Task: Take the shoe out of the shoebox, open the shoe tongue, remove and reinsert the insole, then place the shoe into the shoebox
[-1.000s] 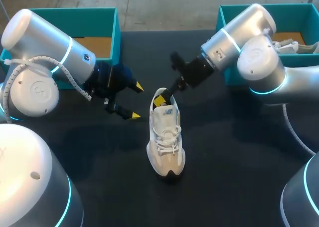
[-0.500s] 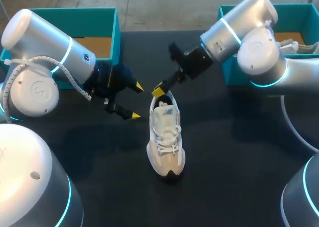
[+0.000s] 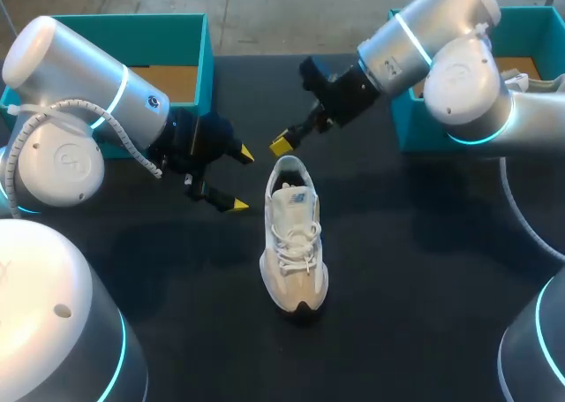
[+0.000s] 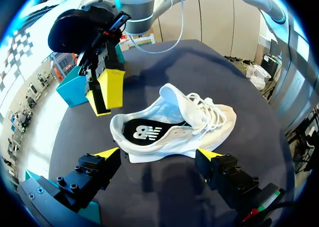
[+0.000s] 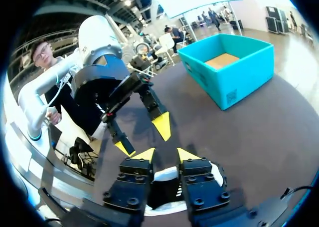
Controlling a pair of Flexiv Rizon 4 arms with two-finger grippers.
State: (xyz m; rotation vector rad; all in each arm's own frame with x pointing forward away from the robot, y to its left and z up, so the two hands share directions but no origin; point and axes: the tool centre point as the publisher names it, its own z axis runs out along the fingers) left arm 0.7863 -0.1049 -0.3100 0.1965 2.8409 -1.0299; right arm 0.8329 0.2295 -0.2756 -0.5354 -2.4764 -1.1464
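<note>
The white shoe (image 3: 294, 234) stands upright on its sole near the middle of the dark table (image 3: 424, 269), toe toward the near edge and heel toward the far edge, its tongue lifted and the dark insole showing inside the opening. The left hand (image 3: 240, 179) hangs just left of the heel, fingers spread wide and pointing right at the shoe, touching nothing; in the left wrist view the shoe lies a little ahead of the gap between those fingers. The right hand (image 3: 281, 143) comes in from the far right and sits above and just beyond the heel, clear of the shoe, its yellow tips drawn close with only a narrow gap and nothing between them. The two hands are near each other at the heel end, so the room there is tight. Bare table lies open to the right of the shoe and along the near side past the toe. One teal shoebox (image 3: 204, 57) sits at the far left edge behind the left arm, and a second teal shoebox (image 3: 402, 135) at the far right edge under the right arm, both well apart from the shoe
</note>
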